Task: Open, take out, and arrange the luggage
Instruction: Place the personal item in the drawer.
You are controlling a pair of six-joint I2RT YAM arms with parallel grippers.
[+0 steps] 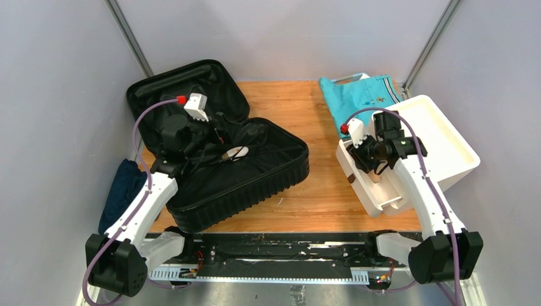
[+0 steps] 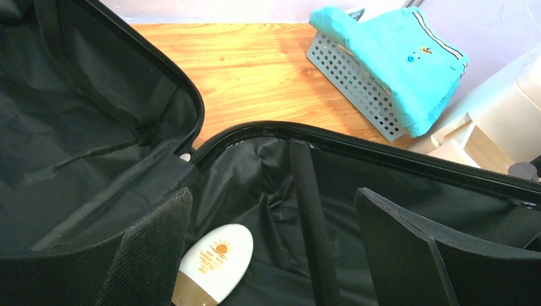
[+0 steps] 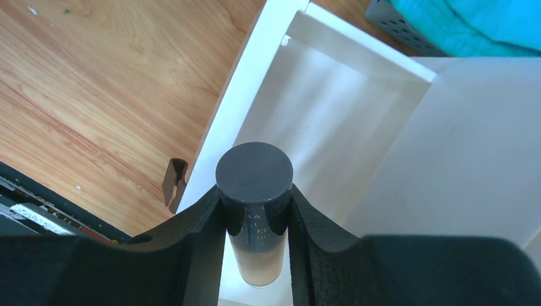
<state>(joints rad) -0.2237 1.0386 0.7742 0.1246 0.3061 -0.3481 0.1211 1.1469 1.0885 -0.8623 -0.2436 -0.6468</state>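
Nearest the camera there's a black rail (image 1: 274,252) along the table's near edge with both arm bases on it. The wooden table (image 1: 319,191) has a light orange grain and a few specks. Left of the table, a dark blue cloth (image 1: 121,191) hangs off the edge. The luggage (image 1: 268,172) is on the left half of the table, lying wide open, its ribbed half nearer and its lid flopped back toward the far left corner. The left gripper (image 2: 273,210) hovers over the near half with its fingers spread, and a white tube (image 2: 217,258) with a sun logo lies on the black lining just by the left finger. Over on the right, the right gripper (image 3: 255,204) is pinching a bottle (image 3: 254,172) with a dark cap above the open drawer (image 3: 319,115) of a white drawer unit (image 1: 446,146). Farther back, a teal shirt (image 1: 357,95) is draped over a mesh basket (image 2: 351,76). Plain grey walls (image 1: 281,32) all round, with a metal pole (image 1: 127,35) slanting up in each far corner.
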